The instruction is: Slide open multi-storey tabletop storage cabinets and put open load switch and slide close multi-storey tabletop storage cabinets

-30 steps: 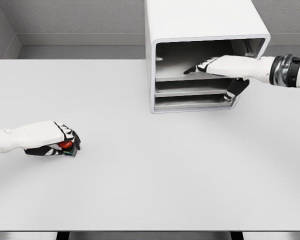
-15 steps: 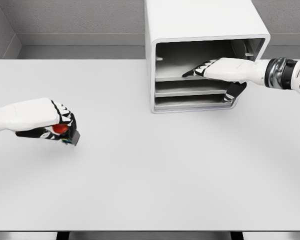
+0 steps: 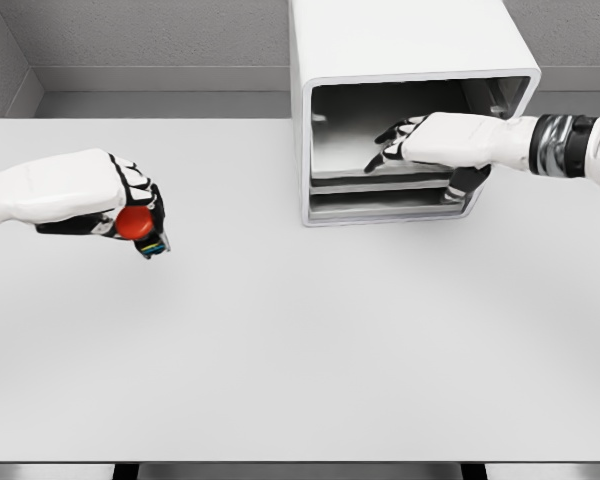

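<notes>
over the last second the left hand has lifted the load switch off the surface and carried it up and toward the middle; it now hangs clear above the surface, fingers curled around the switch with its red knob showing below the knuckles. that looks like the pick being finished and the carry toward the cabinet begun, though the switch is well apart from it yet, over on the left half of the surface.

the right hand has shifted slightly left at the cabinet's open front, its fingers reaching over the upper tray and its thumb below near the lower tray. it seems to be working or steadying the upper tray, so the opening step appears close to done.

whether the right fingers actually grip the tray edge or only rest on it cannot be told. the switch's dark body is mostly covered by the left fingers, and its shape is hard to read. the cabinet's top is cut off by the frame, and both forearms run out of the edges.
</notes>
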You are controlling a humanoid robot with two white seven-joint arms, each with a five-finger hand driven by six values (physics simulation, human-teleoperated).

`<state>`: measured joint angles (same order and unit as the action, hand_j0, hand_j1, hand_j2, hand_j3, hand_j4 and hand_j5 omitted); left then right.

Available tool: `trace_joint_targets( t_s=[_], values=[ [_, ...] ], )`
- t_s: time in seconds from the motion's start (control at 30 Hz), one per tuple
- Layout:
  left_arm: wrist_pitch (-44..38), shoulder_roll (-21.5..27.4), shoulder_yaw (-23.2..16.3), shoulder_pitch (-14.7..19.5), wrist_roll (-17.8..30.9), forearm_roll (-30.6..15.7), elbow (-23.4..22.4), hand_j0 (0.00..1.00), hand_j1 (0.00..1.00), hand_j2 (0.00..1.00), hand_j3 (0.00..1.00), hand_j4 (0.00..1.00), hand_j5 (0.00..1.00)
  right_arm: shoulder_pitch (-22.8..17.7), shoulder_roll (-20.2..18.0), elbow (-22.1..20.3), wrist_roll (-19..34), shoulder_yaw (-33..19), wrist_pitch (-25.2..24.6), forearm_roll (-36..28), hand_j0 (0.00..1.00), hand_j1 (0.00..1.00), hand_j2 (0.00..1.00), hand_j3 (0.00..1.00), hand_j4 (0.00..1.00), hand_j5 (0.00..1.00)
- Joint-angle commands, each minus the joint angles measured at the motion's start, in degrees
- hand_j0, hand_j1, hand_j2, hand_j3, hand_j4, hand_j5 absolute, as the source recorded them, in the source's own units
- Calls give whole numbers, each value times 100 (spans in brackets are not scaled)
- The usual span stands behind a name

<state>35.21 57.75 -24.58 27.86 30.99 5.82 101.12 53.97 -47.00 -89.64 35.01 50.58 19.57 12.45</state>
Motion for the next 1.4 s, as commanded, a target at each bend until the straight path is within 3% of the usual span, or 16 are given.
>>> trace_joint_targets(
  t_s=[0.0, 0.17, 0.37, 0.7, 0.83, 1.0, 1.07, 1.23, 1.37],
  values=[
    [-21, -45, -30, 0, -5, -63, -5, 41, 41, 41, 41, 41, 41, 0, 42, -72, -1, 66, 100, -331, 100, 100, 100, 100, 100, 100],
    [-21, -62, -30, 9, -5, -99, -5, 41, 41, 41, 41, 41, 41, -18, 33, -72, -1, 75, 109, -331, 100, 100, 100, 100, 100, 100],
    [-21, -414, -39, 44, -5, -345, -5, 41, 41, 41, 41, 41, 41, -44, 7, -72, -1, 83, 276, -349, 100, 100, 100, 100, 100, 100],
    [-21, -669, -56, 299, -5, -573, -5, 41, 41, 41, 41, 41, 41, -79, -310, -89, -1, 39, 1058, -375, 100, 100, 100, 100, 100, 100],
    [-21, -862, -74, 387, 4, -573, -14, 41, 41, 41, 41, 41, 41, -97, -345, 174, -1, 48, 996, -657, 100, 100, 100, 100, 100, 100],
    [-21, -941, -118, 413, 30, -564, -14, 41, 41, 41, 41, 41, 41, -123, -327, 324, -1, 180, 179, -823, 100, 100, 100, 100, 100, 100],
    [-21, -1064, -126, 483, 39, -564, -22, 41, 41, 41, 41, 41, 41, -123, -380, 386, -1, 233, 91, -1114, 100, 100, 100, 100, 100, 100],
    [-21, -1266, -232, 659, 48, -547, -58, 41, 41, 41, 41, 41, 41, -123, -573, 140, -1, 338, 144, -1079, 100, 100, 100, 100, 100, 100],
    [-21, -1310, -232, 721, 48, -547, -84, 41, 41, 41, 41, 41, 41, -123, -653, -1, -1, 356, 504, -1079, 100, 100, 100, 100, 100, 100]
  ],
)
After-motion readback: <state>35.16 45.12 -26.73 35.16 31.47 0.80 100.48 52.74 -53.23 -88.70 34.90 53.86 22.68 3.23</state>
